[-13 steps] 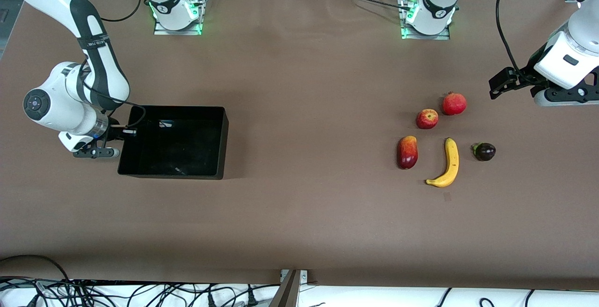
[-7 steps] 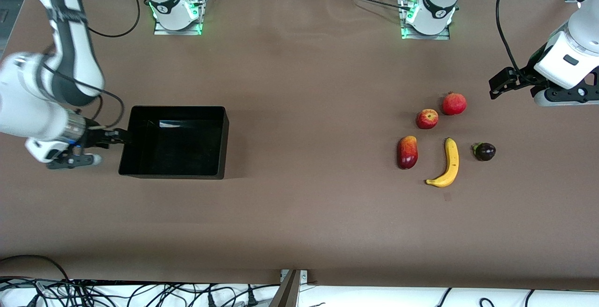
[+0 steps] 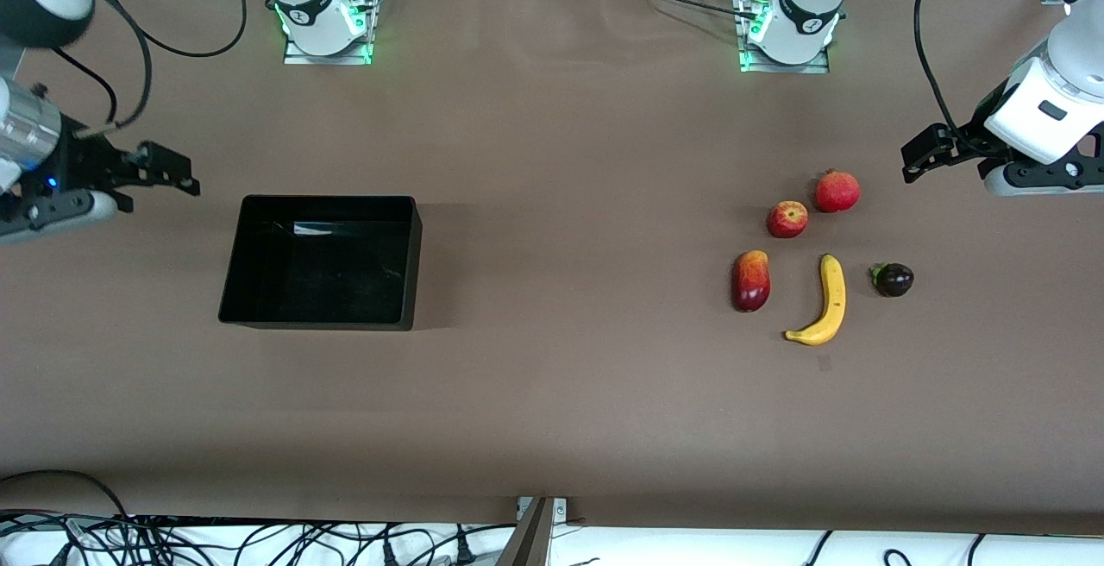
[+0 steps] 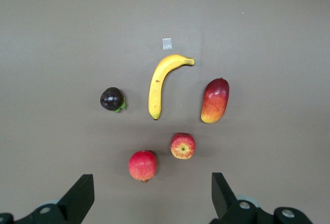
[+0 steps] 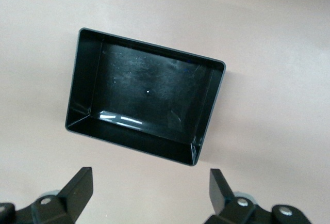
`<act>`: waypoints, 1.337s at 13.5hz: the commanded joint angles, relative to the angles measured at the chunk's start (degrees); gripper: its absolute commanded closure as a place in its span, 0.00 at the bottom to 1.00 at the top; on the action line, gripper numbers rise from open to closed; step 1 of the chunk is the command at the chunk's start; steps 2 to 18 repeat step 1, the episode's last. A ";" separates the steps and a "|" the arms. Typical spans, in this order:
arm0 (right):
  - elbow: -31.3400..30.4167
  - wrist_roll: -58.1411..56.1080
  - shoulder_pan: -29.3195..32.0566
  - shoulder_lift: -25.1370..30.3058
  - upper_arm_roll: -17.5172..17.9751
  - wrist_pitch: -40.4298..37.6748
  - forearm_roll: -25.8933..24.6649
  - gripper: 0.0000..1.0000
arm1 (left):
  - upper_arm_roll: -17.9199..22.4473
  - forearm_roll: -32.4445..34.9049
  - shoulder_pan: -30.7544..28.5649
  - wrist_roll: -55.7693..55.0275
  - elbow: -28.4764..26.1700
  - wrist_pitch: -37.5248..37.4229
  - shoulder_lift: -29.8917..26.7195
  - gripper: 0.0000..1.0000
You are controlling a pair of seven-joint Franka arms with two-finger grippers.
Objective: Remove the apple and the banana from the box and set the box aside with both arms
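The black box [image 3: 412,266] stands empty on the table toward the right arm's end; it also shows in the right wrist view [image 5: 144,100]. My right gripper [image 3: 166,172] is open and empty, up in the air over the table beside the box [image 5: 149,181]. The yellow banana [image 3: 825,303] and the small red apple [image 3: 787,219] lie toward the left arm's end; the left wrist view shows the banana [image 4: 157,84] and the apple [image 4: 183,146]. My left gripper [image 3: 919,157] hangs open and empty over the table beside the fruits [image 4: 150,185].
A round red fruit [image 3: 837,191] lies beside the apple, farther from the front camera. A red-yellow mango [image 3: 750,280] and a small dark purple fruit [image 3: 893,279] lie on either side of the banana. A small tape mark [image 3: 824,363] is near the banana's tip.
My right gripper has drawn back from the box's end wall and risen toward the table's end. The box and fruits have stayed put. The left arm has not moved.
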State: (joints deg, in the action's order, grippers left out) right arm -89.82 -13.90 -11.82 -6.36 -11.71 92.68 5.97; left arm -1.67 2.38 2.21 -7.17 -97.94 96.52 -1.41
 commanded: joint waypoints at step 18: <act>4.74 4.29 -1.27 -0.84 0.02 -5.48 -0.96 0.00 | 0.18 -0.18 0.16 0.93 -0.05 -0.63 -0.79 0.00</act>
